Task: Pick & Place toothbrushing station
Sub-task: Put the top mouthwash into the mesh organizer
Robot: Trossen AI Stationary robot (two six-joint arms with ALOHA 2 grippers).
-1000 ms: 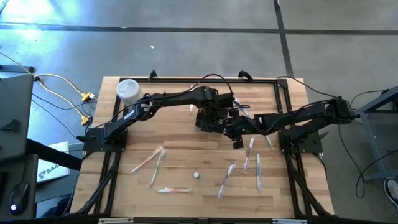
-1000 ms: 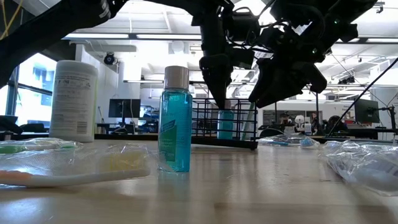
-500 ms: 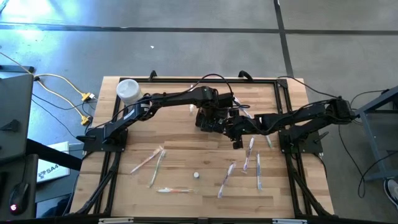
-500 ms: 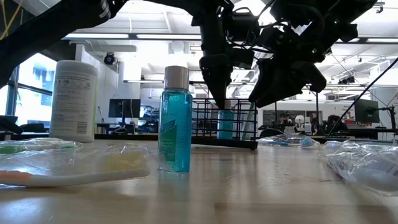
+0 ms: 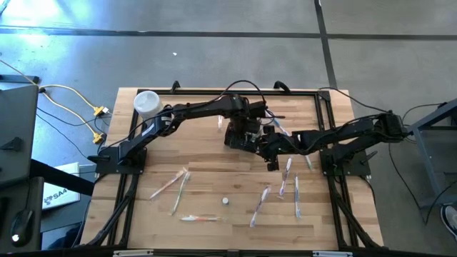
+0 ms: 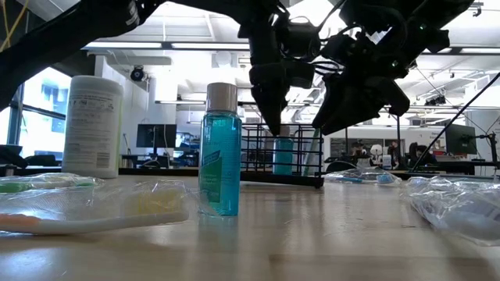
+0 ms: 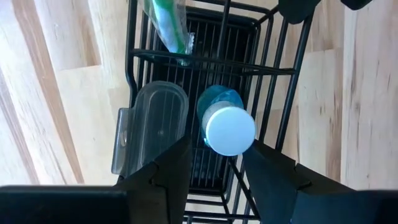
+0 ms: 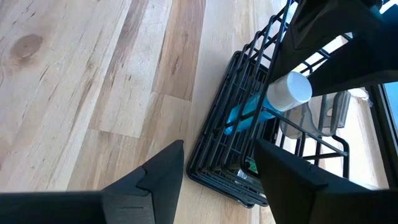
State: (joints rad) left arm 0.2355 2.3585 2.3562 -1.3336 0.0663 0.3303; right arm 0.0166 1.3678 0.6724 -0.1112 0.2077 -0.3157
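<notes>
One black wire caddy, centre of the high view. Two blue bottles: one inside the caddy, one standing left of centre in the low view. One clear lidded case in the caddy. One white canister, upper left. Wrapped toothbrushes scattered low on the table, roughly eight; exact count unclear.

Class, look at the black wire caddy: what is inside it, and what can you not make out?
Inside the black wire-mesh caddy stand a blue bottle with a white cap, a clear plastic case and a green-and-white wrapped item. The left arm's dark fingers cover its near end.
</notes>
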